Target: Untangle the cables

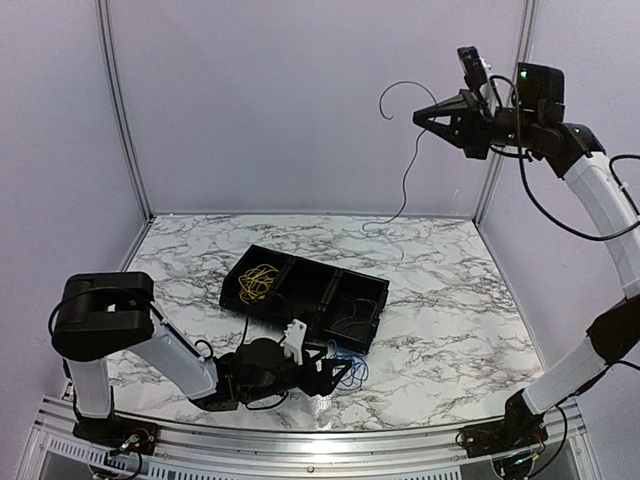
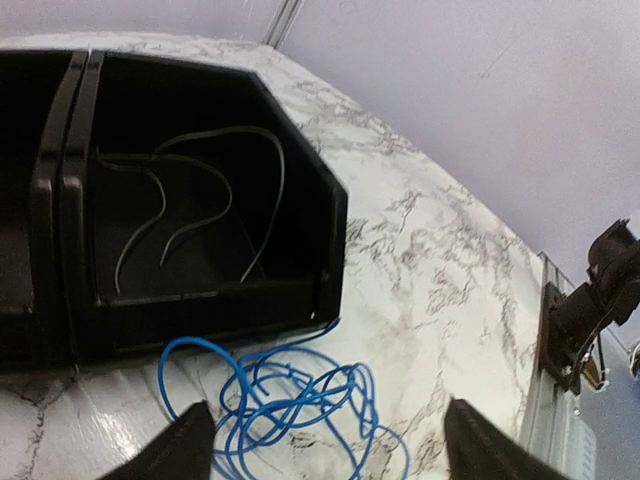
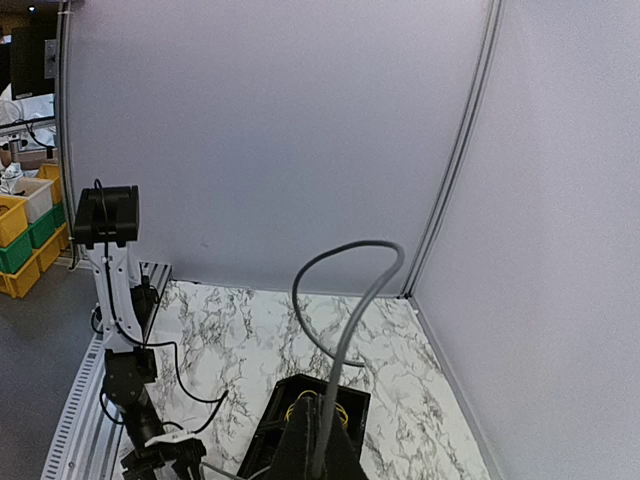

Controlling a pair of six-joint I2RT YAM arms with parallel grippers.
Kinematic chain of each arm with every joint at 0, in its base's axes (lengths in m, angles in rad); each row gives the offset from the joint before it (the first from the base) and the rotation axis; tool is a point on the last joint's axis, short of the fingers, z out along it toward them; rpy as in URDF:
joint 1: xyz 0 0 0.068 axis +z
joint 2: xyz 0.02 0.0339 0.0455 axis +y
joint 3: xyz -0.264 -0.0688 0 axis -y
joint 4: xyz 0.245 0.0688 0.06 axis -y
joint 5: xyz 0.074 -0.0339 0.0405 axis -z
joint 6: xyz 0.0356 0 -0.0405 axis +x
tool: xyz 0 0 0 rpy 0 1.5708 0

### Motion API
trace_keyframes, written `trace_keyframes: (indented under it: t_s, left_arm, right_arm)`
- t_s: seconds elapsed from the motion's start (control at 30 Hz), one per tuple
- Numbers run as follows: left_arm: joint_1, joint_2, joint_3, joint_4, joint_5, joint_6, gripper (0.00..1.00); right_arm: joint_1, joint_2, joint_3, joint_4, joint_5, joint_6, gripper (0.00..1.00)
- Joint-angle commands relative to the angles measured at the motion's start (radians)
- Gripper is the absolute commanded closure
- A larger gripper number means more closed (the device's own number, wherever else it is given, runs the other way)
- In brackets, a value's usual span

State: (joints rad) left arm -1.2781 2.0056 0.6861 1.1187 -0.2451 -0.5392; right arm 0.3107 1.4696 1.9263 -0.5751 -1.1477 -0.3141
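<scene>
White marbled table (image 1: pixel 450 300), lilac walls (image 1: pixel 300 100). A looped blue cable (image 2: pixel 300 395) lies just beside the black tray (image 2: pixel 335 240), between the left gripper (image 2: pixel 330 445)'s parted fingers. The right gripper (image 1: pixel 420 118), high up, pinches a dangling grey cable (image 1: pixel 407 180).

1. The tray (image 1: pixel 312 292) sits mid-way across the tabletop (image 1: pixel 450 330).
2. A coiled cable (image 1: pixel 260 283) lies in its left compartment and a loose cable (image 2: pixel 200 200) in its right.
3. A cable tangle (image 2: pixel 300 400) lies on the tabletop just near the tray's right corner, between the left hand's (image 2: pixel 325 450) fingers.
4. A long cable (image 1: pixel 408 170) hangs from the right hand (image 1: pixel 425 118), high at far right, down behind the tray.
</scene>
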Motion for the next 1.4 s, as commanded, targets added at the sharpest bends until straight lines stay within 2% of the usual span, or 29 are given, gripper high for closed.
trace_keyframes:
  t_s: [0.0, 0.07, 0.2, 0.4, 0.5, 0.67, 0.83, 0.9, 1.07, 1.1, 1.37]
  left_arm:
    - [-0.007, -0.137, -0.024, -0.04, 0.015, 0.022, 0.01]
    - [-0.007, -0.188, -0.001, -0.169, 0.056, 0.033, 0.01]
    - [-0.009, -0.289, 0.096, -0.525, 0.026, 0.067, 0.01]
    - [-0.009, -0.519, 0.055, -0.703, -0.072, 0.164, 0.01]
    - [-0.008, -0.622, 0.063, -0.818, -0.206, 0.226, 0.01]
    - [-0.001, -0.776, 0.04, -0.861, -0.339, 0.315, 0.01]
    - [0.002, -0.856, 0.014, -0.868, -0.555, 0.274, 0.01]
    - [0.002, -0.877, 0.02, -0.899, -0.671, 0.223, 0.01]
    - [0.025, -0.864, 0.087, -1.141, -0.898, -0.019, 0.01]
    - [0.026, -0.862, 0.094, -1.158, -0.916, -0.039, 0.01]
    - [0.026, -0.853, 0.18, -1.133, -0.855, 0.082, 0.01]
  right_arm:
    - [-0.002, -0.021, -0.099, 0.053, 0.051, 0.002, 1.0]
    - [-0.002, -0.03, -0.135, 0.064, 0.056, 0.0, 1.0]
    - [-0.002, -0.033, -0.196, 0.089, 0.057, 0.007, 1.0]
    - [0.0, -0.029, -0.261, 0.089, 0.081, -0.018, 1.0]
    - [0.004, -0.032, -0.301, 0.097, 0.093, -0.028, 1.0]
    - [0.018, -0.027, -0.371, 0.107, 0.106, -0.045, 1.0]
    - [0.027, -0.009, -0.419, 0.089, 0.134, -0.093, 1.0]
    - [0.026, -0.003, -0.449, 0.097, 0.146, -0.105, 1.0]
    - [0.028, 0.026, -0.542, 0.132, 0.177, -0.135, 1.0]
    - [0.03, 0.035, -0.559, 0.137, 0.19, -0.147, 1.0]
    - [0.074, 0.085, -0.694, 0.164, 0.345, -0.231, 1.0]
